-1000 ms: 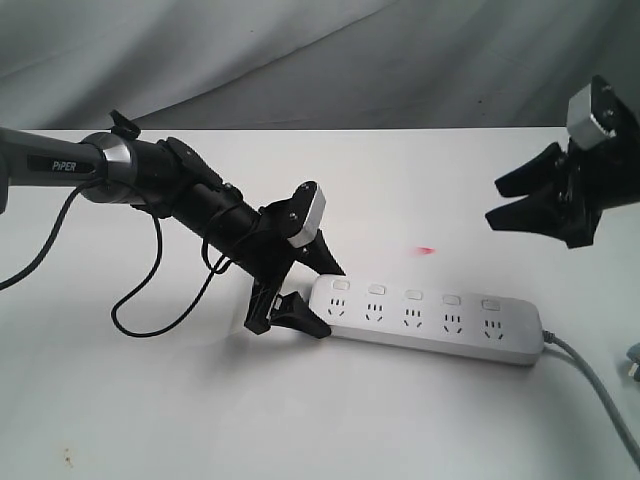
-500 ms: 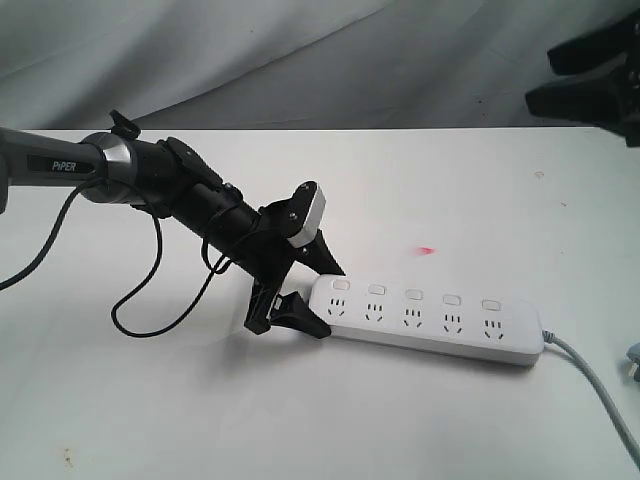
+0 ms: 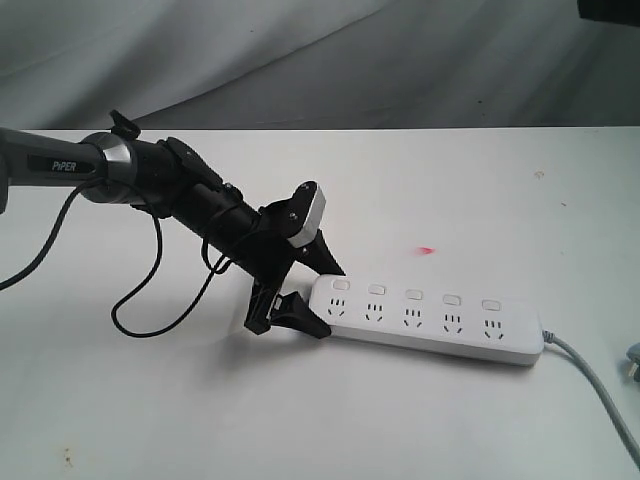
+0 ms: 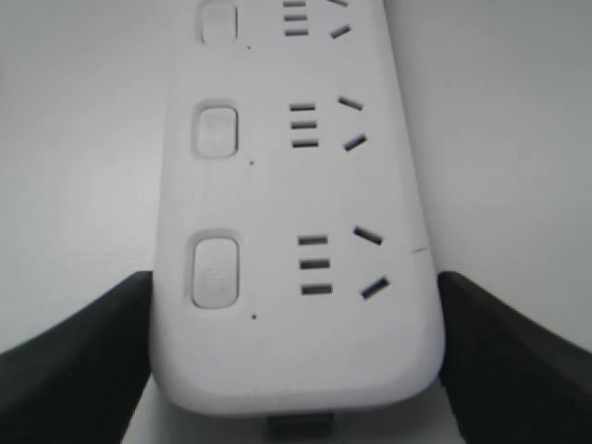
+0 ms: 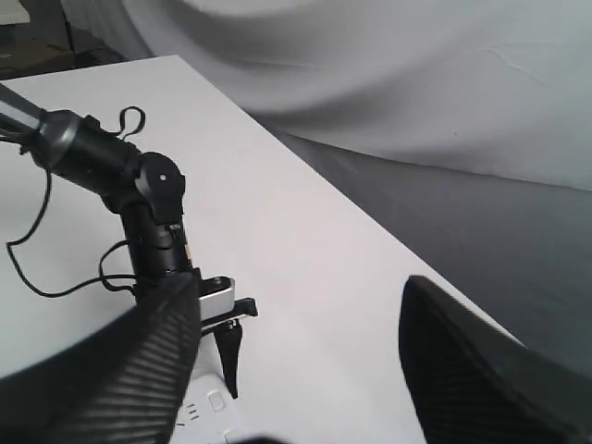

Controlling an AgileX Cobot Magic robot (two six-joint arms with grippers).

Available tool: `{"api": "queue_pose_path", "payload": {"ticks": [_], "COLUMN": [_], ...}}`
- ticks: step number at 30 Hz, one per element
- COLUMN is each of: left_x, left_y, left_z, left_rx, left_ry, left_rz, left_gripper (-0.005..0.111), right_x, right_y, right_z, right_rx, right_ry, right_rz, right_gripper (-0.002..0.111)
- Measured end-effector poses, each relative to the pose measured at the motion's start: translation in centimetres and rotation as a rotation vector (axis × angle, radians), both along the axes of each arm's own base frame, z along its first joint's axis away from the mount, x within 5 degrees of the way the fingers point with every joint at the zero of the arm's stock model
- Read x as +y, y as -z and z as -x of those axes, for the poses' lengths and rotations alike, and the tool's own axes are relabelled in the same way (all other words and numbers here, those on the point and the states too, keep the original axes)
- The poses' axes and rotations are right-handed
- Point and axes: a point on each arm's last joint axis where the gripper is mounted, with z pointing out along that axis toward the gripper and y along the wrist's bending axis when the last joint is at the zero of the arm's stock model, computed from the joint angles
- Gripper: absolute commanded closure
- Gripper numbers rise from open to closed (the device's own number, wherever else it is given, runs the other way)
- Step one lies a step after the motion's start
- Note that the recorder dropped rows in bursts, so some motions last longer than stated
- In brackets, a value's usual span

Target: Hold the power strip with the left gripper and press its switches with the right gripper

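The white power strip [image 3: 430, 320] lies flat on the white table, its grey cable [image 3: 590, 385] running off to the right. My left gripper [image 3: 330, 301] is shut on the strip's left end, one black finger against each long side, as the left wrist view shows [image 4: 294, 277]. The row of switches [image 3: 414, 295] runs along the far edge; the nearest one [image 4: 215, 268] lies just ahead of the jaws. Only a dark scrap of my right gripper [image 3: 610, 8] shows at the top right corner. It hangs high above the table, open and empty [image 5: 301, 296].
A small red spot [image 3: 427, 249] marks the table behind the strip. A thin black cable [image 3: 150, 300] loops on the table under the left arm. A grey plug [image 3: 632, 365] pokes in at the right edge. Grey cloth hangs behind the table.
The right gripper has risen from the right side of the table up and almost out of the top right corner. The left gripper and the strip have not moved.
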Motion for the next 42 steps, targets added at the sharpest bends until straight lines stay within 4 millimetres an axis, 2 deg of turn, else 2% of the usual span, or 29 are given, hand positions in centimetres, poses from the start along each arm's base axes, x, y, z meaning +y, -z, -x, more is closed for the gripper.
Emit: {"api": "queue_pose_path", "payload": {"ticks": [4,7,15,24,29,42], "left_x": [0.0,0.0,0.0,0.0,0.0,0.0], "left_y": [0.0,0.0,0.0,0.0,0.0,0.0], "left_z": [0.0,0.0,0.0,0.0,0.0,0.0], "left_rx": [0.000,0.000,0.000,0.000,0.000,0.000], "left_ry": [0.000,0.000,0.000,0.000,0.000,0.000], "left_rz": [0.000,0.000,0.000,0.000,0.000,0.000], "left_gripper": [0.075,0.075,0.075,0.075,0.075,0.075], "right_x": [0.4,0.8,1.8,2.3,2.3,2.3], "right_y": [-0.9,-1.4,-3.3,-5.2,-5.8,-5.8], "right_z": [1.6,2.6,4.6,5.6,5.7,5.7], "right_rx": [-0.029,-0.042,-0.060,0.013,0.024,-0.006], "right_ry": [-0.026,-0.057,-0.111,-0.126,-0.141,-0.128], "right_rz": [0.006,0.001,-0.171,-0.451,-0.532,-0.503], "right_gripper": [0.052,0.057,0.086,0.108,0.108,0.108]}}
